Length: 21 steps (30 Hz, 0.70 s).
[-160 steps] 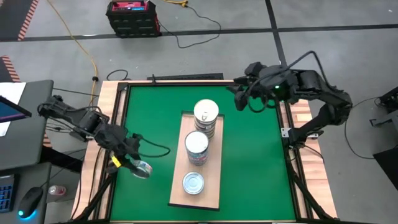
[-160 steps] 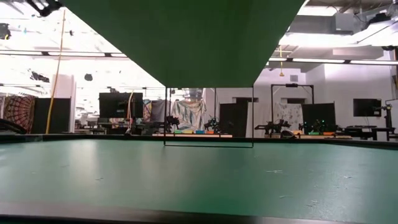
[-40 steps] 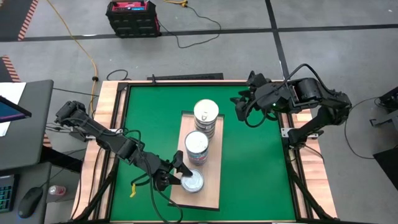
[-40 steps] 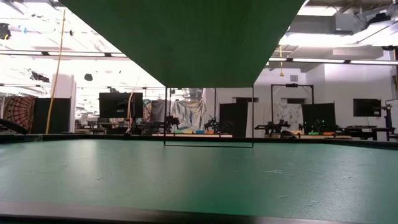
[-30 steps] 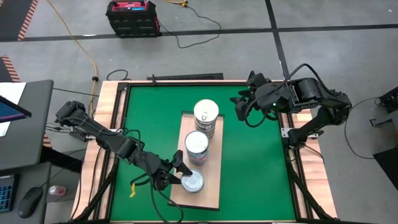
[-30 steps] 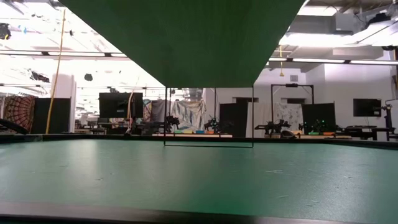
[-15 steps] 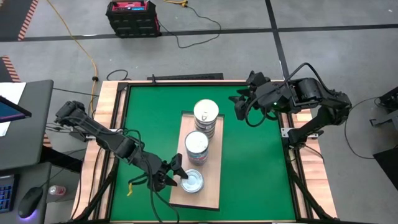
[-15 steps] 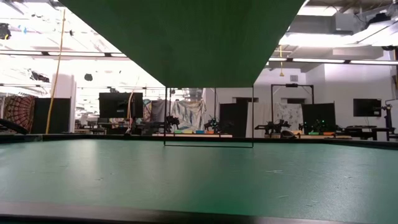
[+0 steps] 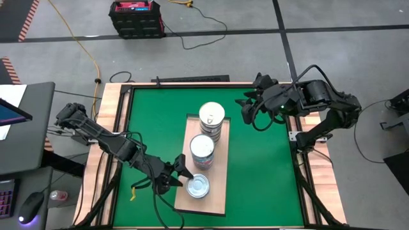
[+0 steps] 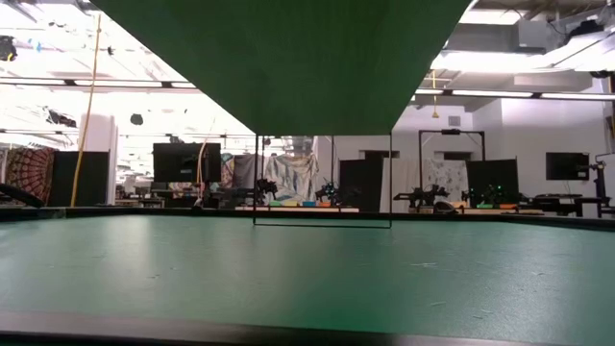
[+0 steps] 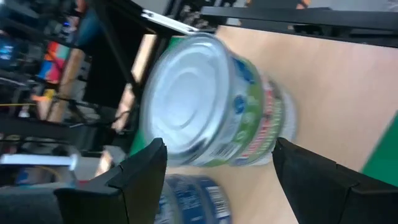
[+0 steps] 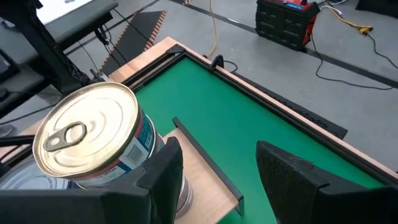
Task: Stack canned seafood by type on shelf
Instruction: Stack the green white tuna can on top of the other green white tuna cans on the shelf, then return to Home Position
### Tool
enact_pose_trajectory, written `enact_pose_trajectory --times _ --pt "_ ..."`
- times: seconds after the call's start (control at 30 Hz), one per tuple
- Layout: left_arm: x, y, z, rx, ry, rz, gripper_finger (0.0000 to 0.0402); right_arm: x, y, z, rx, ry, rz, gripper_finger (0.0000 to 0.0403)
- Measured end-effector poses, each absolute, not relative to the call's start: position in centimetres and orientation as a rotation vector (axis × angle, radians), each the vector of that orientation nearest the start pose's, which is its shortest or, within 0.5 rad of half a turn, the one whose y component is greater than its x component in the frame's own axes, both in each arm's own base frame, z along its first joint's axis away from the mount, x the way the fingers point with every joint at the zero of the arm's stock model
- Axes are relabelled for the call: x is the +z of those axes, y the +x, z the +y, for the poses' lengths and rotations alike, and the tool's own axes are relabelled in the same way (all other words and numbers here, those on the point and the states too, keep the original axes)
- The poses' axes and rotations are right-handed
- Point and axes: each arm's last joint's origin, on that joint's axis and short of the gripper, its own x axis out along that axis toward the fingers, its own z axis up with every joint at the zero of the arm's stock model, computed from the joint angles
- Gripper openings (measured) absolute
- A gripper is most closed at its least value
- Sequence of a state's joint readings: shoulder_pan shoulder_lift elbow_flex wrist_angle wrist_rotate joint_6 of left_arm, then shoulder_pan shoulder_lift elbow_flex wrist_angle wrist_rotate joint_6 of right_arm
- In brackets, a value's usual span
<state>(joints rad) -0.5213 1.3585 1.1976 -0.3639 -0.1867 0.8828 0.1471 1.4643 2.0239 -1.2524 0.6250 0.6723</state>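
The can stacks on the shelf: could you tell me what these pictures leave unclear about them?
- Cans per stack: high view looks steeply down, lower cans partly hidden.
- Near can label: left wrist view, blurred.
- Low view: green sheet hides the shelf.
- Left gripper contact: too small.

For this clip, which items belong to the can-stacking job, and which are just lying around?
Part of the job:
- three stacks of short round metal seafood tins
- pale wooden shelf board
- left end effector, open beside the nearest stack
- right end effector, waiting at the mat's far right

Just lying about:
- black-and-red box on the floor
- yellow cable
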Motion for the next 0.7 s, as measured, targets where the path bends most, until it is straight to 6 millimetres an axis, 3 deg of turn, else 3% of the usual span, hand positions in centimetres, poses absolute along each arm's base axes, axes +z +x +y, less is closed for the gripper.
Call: enact_pose_trajectory --times 0.5,0.7 --pt "33.8 26.4 -14.0 -0.368 1.015 0.341 0.028 48.7 23.7 1.8 -0.644 0.365 0.489 0.0228" --pt "34.1 24.9 -14.0 -0.267 0.894 0.421 0.0248 48.8 22.3 1.6 -0.659 0.26 0.539 0.0226"
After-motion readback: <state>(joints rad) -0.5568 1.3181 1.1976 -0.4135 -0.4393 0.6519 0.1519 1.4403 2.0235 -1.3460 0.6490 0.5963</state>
